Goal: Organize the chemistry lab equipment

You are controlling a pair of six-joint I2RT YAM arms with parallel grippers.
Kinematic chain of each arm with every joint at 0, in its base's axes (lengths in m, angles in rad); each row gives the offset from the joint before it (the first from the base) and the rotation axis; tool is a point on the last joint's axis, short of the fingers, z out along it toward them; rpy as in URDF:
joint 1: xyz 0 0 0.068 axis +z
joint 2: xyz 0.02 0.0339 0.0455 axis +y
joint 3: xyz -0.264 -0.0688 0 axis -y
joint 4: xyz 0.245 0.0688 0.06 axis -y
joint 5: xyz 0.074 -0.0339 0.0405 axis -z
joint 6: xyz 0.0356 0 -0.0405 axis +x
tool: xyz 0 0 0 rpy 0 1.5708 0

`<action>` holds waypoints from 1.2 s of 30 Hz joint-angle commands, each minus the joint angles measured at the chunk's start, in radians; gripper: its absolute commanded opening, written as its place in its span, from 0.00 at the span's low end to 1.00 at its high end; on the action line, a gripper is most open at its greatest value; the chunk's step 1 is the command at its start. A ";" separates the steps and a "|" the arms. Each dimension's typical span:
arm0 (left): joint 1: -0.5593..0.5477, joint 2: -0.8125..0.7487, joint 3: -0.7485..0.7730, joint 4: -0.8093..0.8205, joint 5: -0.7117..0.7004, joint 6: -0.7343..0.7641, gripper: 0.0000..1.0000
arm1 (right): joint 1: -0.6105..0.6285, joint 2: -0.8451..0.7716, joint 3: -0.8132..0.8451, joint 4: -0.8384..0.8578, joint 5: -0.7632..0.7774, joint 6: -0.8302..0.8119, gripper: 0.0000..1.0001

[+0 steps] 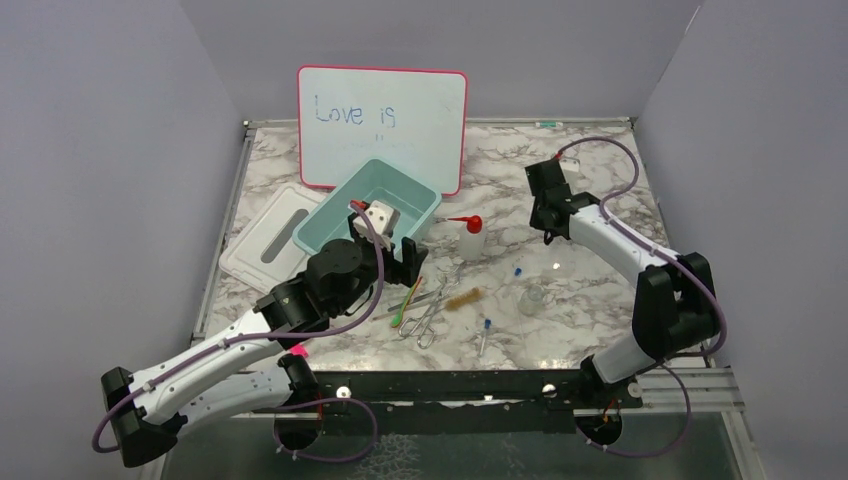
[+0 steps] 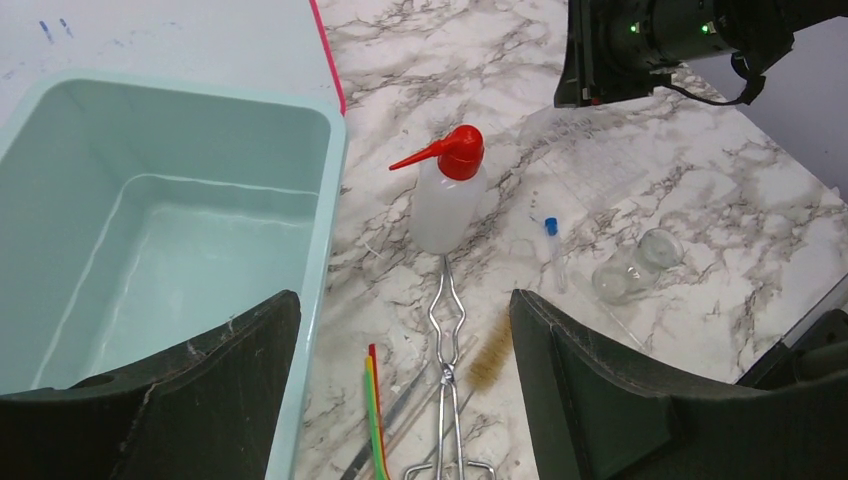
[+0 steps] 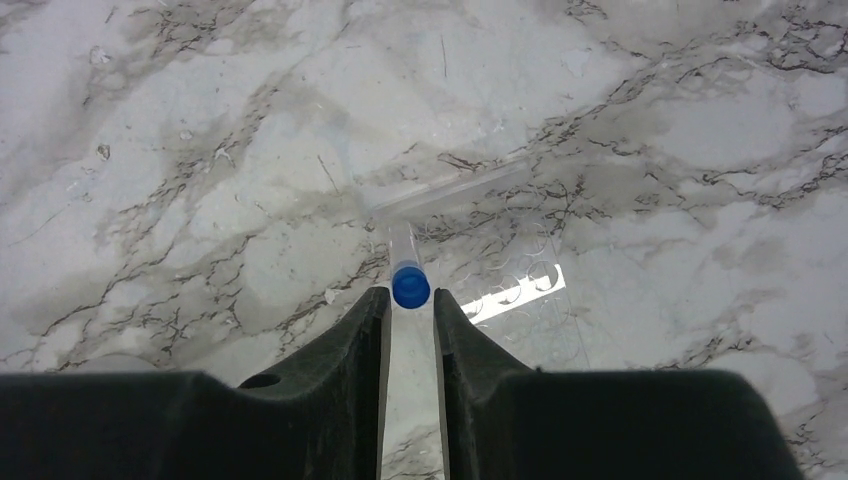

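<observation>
My left gripper (image 1: 385,255) is open and empty. It hangs over the table beside the right wall of the teal bin (image 1: 318,232). In the left wrist view its fingers (image 2: 405,315) frame the metal tongs (image 2: 447,350) and the brown brush (image 2: 490,360). Beyond them stand the white squeeze bottle with red nozzle (image 2: 447,195), a blue-capped tube (image 2: 553,240) and the small glass flask (image 2: 635,268). My right gripper (image 1: 548,225) is at the back right. Its narrow fingers (image 3: 410,298) are closing on the cap of a blue-capped tube (image 3: 410,283), upright over a clear rack (image 3: 520,285).
The pink-framed whiteboard (image 1: 382,125) leans at the back. A white lid (image 1: 270,235) lies left of the bin. A green and red strip (image 2: 375,410) lies by the tongs. Another blue-capped tube (image 1: 485,330) lies near the front edge.
</observation>
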 commanded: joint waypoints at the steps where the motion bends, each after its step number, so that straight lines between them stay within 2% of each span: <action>1: -0.001 -0.006 0.000 -0.001 -0.043 0.013 0.79 | -0.001 0.044 0.057 -0.053 0.006 -0.023 0.26; 19: 0.000 -0.024 -0.005 -0.005 -0.059 0.009 0.79 | -0.005 0.118 0.135 -0.051 0.071 -0.023 0.24; 23: 0.000 -0.023 -0.006 -0.007 -0.062 0.008 0.79 | -0.005 0.088 0.117 -0.043 0.045 -0.017 0.28; 28: 0.000 -0.024 -0.006 -0.006 -0.058 0.007 0.79 | -0.005 0.059 0.100 -0.047 0.044 -0.018 0.39; 36: -0.001 -0.022 -0.006 -0.006 -0.058 0.006 0.79 | -0.005 0.027 0.087 -0.027 0.016 -0.036 0.40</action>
